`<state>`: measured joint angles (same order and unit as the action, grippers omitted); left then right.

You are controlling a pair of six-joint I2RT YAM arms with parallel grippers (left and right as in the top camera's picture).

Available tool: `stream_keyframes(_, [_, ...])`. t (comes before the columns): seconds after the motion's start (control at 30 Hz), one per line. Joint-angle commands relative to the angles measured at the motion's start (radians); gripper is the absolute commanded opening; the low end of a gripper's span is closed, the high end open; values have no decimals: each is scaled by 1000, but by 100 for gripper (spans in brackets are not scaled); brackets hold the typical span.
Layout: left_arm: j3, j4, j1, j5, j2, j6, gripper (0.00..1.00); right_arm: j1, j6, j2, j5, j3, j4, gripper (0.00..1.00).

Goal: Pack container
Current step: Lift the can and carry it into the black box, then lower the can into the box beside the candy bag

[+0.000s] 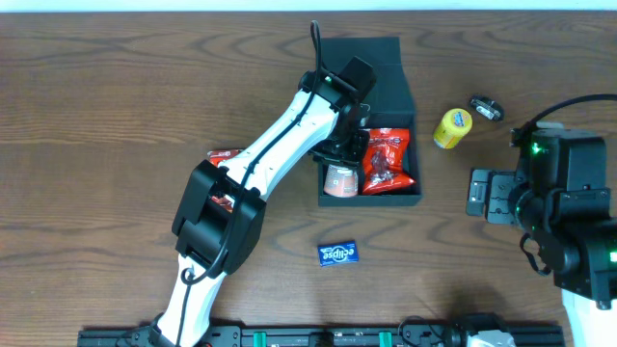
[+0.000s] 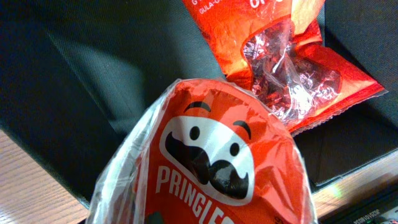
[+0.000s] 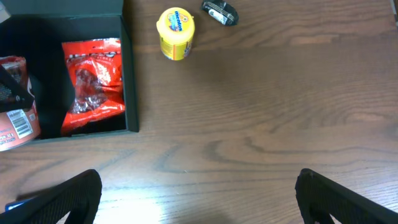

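Above the table, in the overhead view, the container (image 1: 378, 92) is seen open near the far middle, with its flap lid (image 1: 359, 53) laid back. A red snack bag (image 1: 388, 160) is lodged in its right half. A Pringles can (image 1: 339, 180) is held over the left half by the left gripper (image 1: 345, 154), which is clamped on the can. A snag is judged possible: the can is tilted and sits close to the near wall. If it is released like this, it could be left propped on the rim or against the bag rather than seated. The left arm (image 1: 280, 145) is stretched diagonally across the table, with the wrist bent down into the box. A yellow Mentos tub (image 1: 450, 127), a small dark item (image 1: 487, 108) and a blue gum pack (image 1: 338, 253) are seen outside the box.

In the left wrist view, the frame is largely filled by the can's printed face. The bag is seen just beyond it, but whether the two touch cannot be told. No fingers are shown here.

In the right wrist view, the right gripper (image 3: 199, 205) is held wide open and empty over bare wood, well apart from the container. A dark finger is seen laid across the can at the left edge.
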<state>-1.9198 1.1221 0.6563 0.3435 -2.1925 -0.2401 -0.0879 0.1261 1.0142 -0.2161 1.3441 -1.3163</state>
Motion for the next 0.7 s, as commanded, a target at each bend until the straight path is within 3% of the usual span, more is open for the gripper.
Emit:
stream_keyframes(0.0, [-26,7,-1,-22,-11,-11,40,9,18,0,4,0,-1,99])
stream_keyframes(0.13, [-26,8,-1,-34,-11,-11,41,9,18,0,4,0,-1,99])
stream_keyframes(0.2, [-26,7,-1,-34,-11,-11,52,9,18,0,4,0,-1,99])
stream_keyframes(0.47, [-26,7,-1,-34,-11,-11,64,9,18,0,4,0,0,99])
stream_keyframes(0.67, [-26,6,-1,-40,-11,-11,95,9,18,0,4,0,-1,99])
